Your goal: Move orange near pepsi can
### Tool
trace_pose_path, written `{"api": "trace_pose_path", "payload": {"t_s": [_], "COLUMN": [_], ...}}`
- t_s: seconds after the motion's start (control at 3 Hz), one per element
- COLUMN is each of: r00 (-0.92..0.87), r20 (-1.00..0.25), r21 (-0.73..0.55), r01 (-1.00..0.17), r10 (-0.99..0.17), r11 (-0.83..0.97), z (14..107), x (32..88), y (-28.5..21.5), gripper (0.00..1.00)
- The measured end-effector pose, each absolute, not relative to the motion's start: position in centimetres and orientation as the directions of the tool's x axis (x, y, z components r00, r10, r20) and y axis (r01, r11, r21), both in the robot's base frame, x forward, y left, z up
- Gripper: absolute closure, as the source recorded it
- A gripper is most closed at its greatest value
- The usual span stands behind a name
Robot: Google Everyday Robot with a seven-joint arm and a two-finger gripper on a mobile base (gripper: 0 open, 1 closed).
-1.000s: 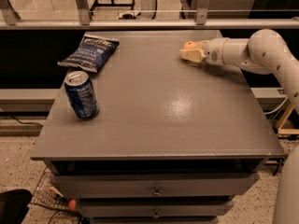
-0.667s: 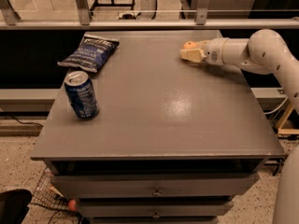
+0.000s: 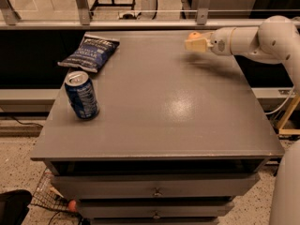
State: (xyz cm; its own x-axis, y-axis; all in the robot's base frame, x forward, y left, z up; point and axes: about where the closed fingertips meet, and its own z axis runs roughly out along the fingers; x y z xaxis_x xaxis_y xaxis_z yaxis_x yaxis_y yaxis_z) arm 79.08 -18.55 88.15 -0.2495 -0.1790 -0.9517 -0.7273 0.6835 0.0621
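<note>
The orange (image 3: 192, 34) shows as a small round orange patch between my cream-coloured fingers (image 3: 197, 45) at the table's far right. My gripper (image 3: 194, 42) is shut on it and holds it a little above the grey tabletop (image 3: 173, 107), with its shadow on the surface below. Most of the orange is hidden by the fingers. The pepsi can (image 3: 82, 95), dark blue with a silver top, stands upright near the table's front left edge, far from the gripper.
A flat dark blue chip bag (image 3: 90, 53) lies at the far left, behind the can. My white arm (image 3: 262, 39) reaches in from the right. Drawers sit below the tabletop. A wire basket with a reddish ball (image 3: 71, 205) is on the floor at lower left.
My gripper has risen slightly from the tabletop with the orange in it. The can and the chip bag have not moved.
</note>
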Motion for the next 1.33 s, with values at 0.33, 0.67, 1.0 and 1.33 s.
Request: {"api": "trace_pose_path", "payload": {"t_s": [0.33,0.67,1.0,1.33], "r00": [-0.240,-0.221,-0.229,-0.242], "r20": [-0.954,-0.953,-0.945,-0.945], "r21": [0.056,0.024,0.020,0.055], "r01": [-0.735,-0.739,-0.753,-0.782], "r10": [-0.182,-0.208,-0.233,-0.221], "r11": [0.675,0.674,0.658,0.621], "z": [91.5,94.3,94.7,93.9], "x": [77.1,74.0,69.9,66.4], "y": [-18.1,-16.9,-14.3,-11.4], "gripper": [1.00,1.00,1.00,1.00]}}
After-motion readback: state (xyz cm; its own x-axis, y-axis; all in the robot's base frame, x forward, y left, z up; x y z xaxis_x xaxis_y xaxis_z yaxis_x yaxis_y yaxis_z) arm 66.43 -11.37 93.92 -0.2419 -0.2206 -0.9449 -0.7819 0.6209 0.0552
